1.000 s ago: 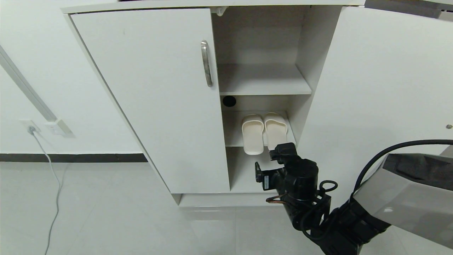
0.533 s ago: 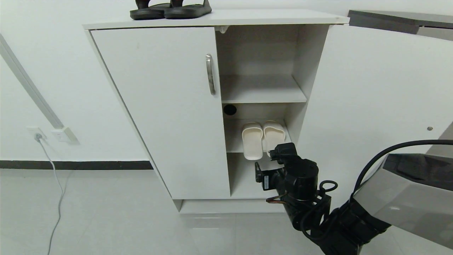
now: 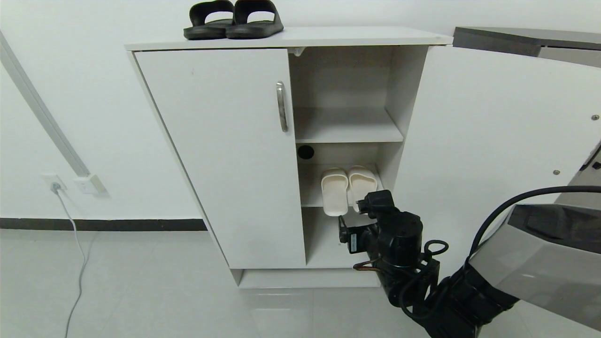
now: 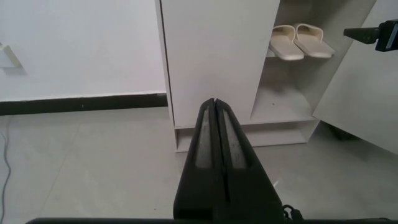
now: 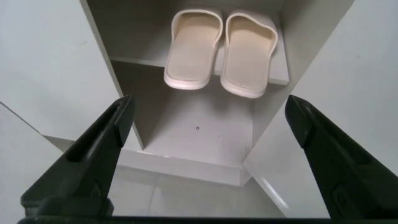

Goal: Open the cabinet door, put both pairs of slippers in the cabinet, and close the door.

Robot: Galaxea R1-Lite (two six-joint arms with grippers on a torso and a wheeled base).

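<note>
Left gripper point(image 4: 214, 107) fingers pressed together; cream slippers point(image 4: 289, 45) on cabinet point(image 4: 217, 56) shelf beyond.

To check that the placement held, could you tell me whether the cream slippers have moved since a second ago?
No. The cream slippers sit as before on the lower shelf under the round hole; only the camera shifted.

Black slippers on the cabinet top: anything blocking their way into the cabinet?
Nothing visible blocks the black slippers. The right door stands open, and the upper shelf inside holds nothing; the white slippers sit one shelf lower. The left door is shut, covering only the other half.
</note>
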